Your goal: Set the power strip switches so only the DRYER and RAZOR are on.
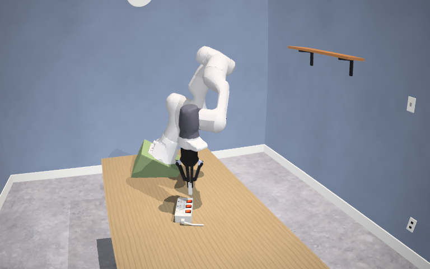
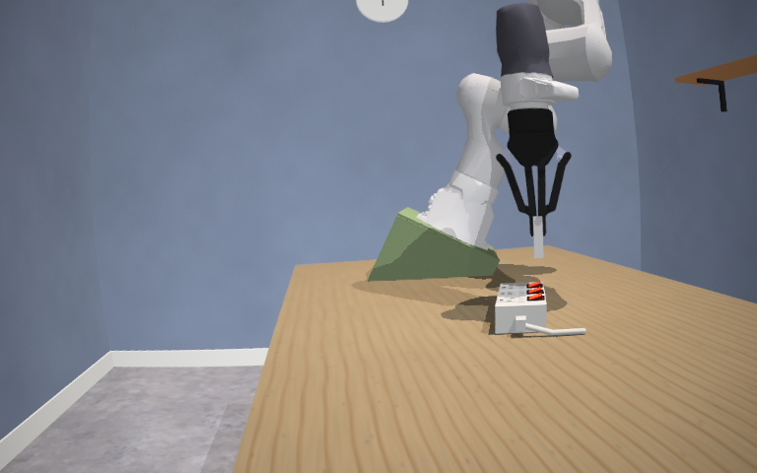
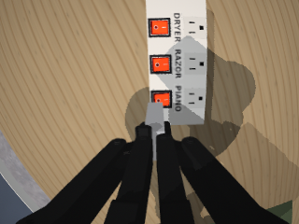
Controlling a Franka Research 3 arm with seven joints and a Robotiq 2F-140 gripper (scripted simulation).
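Note:
The white power strip (image 1: 182, 219) (image 2: 509, 320) (image 3: 177, 6) lies flat, switches up. Its red rockers are DRYER (image 1: 187, 210) (image 2: 535, 297) (image 3: 159, 27) at the cord end, RAZOR (image 1: 188, 205) (image 2: 534, 290) (image 3: 161, 64) in the middle and PIANO (image 1: 189, 200) (image 2: 534, 284) (image 3: 162, 98) nearest the robot. All three seem tilted alike, the outer "O" edge raised and the "I" side by the labels lower. My gripper (image 1: 190, 189) (image 2: 537, 245) (image 3: 155, 114) is shut on a pale stick, above the strip's PIANO end, not touching. The stick hides part of PIANO in the wrist view.
A white cord (image 1: 194, 225) (image 2: 564, 331) leaves the strip's end away from the robot and bends to the right on the wooden table (image 1: 221, 241) (image 2: 418, 390). The green base wedge (image 1: 155, 171) (image 2: 435, 259) stands behind and left of the strip. A wall shelf (image 1: 326, 52) is far off right.

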